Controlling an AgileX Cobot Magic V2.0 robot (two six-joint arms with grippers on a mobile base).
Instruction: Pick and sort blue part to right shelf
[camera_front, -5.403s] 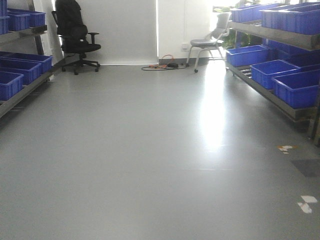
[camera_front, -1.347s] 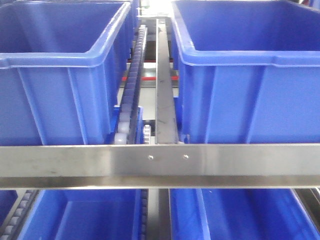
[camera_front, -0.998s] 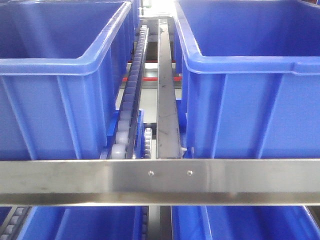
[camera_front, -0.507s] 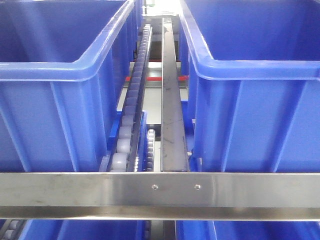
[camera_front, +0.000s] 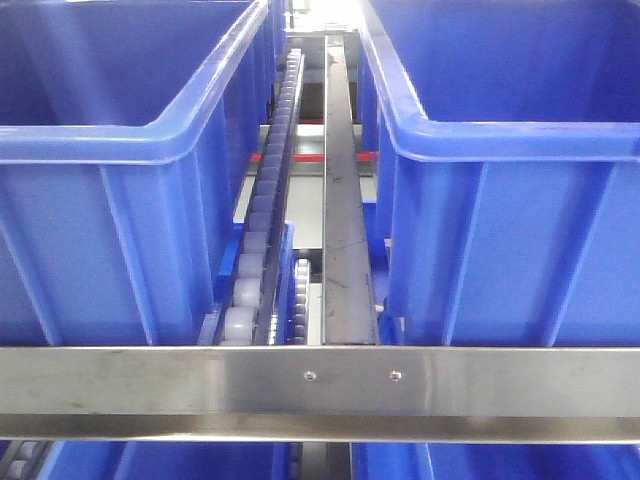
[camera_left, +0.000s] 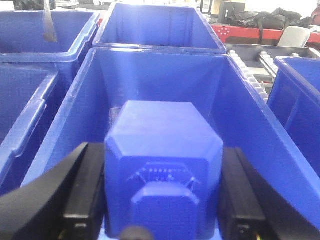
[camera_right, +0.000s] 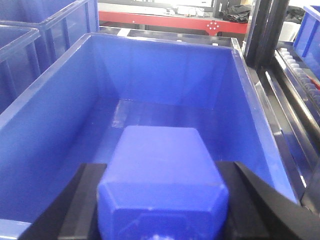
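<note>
The robot has rolled close to the shelf and stopped. Each claw, left (camera_left: 162, 220) and right (camera_right: 162, 212), grips a blue part (camera_left: 162, 165) above a bin (camera_left: 240, 115), probably ready to drop.

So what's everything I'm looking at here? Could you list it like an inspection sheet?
Surface: steel shelf rail with a roller track running between bins.
Job's things: one blue part in the left end effector; another blue part in the right end effector, each over an open blue bin.
Clutter: nothing seen inside the bins.
End effectors: both shut on parts.
Cables: nothing seen.
Surroundings: more blue bins, red frame.
</note>
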